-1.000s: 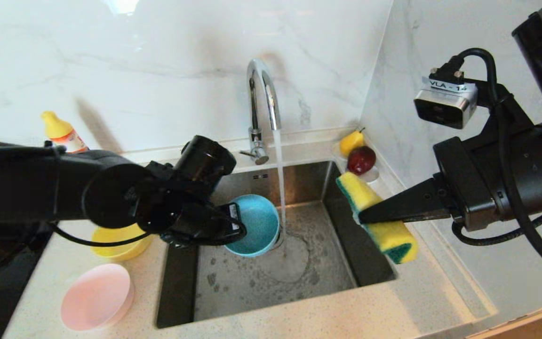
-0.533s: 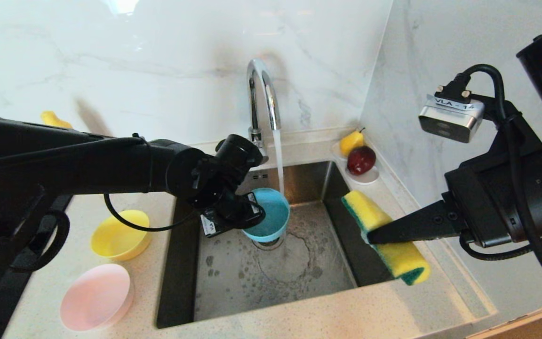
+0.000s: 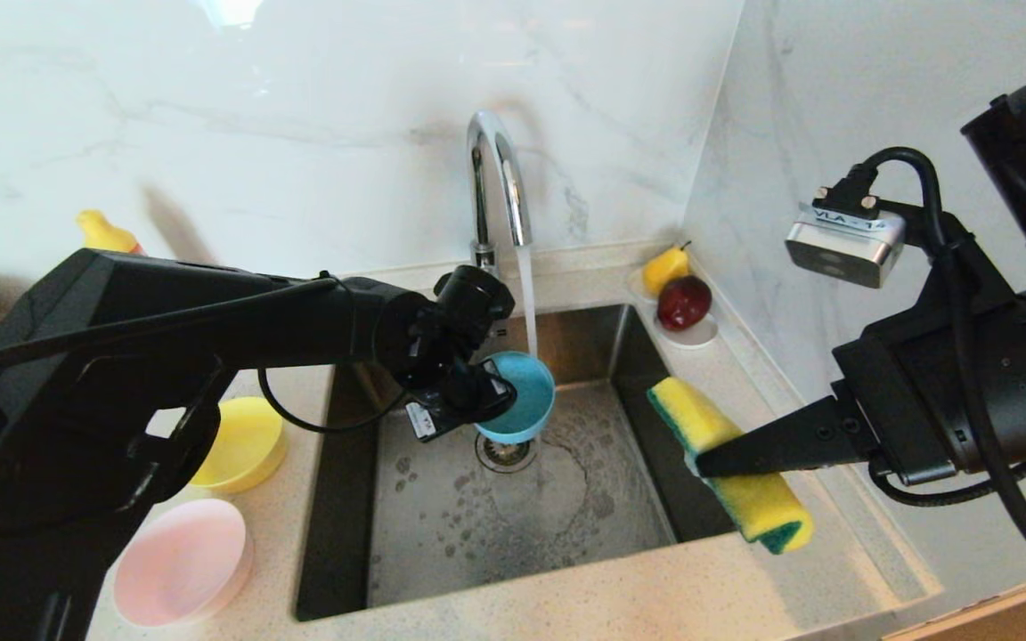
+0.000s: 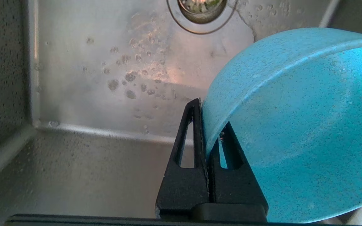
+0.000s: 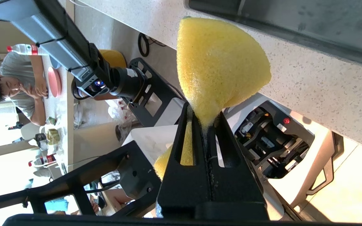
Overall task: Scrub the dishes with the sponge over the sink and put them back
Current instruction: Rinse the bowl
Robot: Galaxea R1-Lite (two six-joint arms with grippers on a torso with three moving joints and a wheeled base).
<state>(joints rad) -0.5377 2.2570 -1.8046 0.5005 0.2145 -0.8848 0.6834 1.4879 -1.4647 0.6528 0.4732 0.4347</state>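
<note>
My left gripper is shut on the rim of the light blue bowl, holding it tilted over the sink just beside the running water stream. In the left wrist view the fingers pinch the blue bowl's edge above the drain. My right gripper is shut on the yellow sponge with its green layer, held above the sink's right edge. The sponge bulges beyond the fingertips in the right wrist view. The yellow bowl and pink bowl sit on the counter left of the sink.
The chrome faucet stands behind the sink with water flowing. A white saucer with a pear and a red apple sits at the back right corner. A yellow-capped bottle stands at the back left.
My left arm has carried the blue bowl toward the back and right, up to the water stream. The right gripper with the sponge has shifted slightly lower and nearer.
</note>
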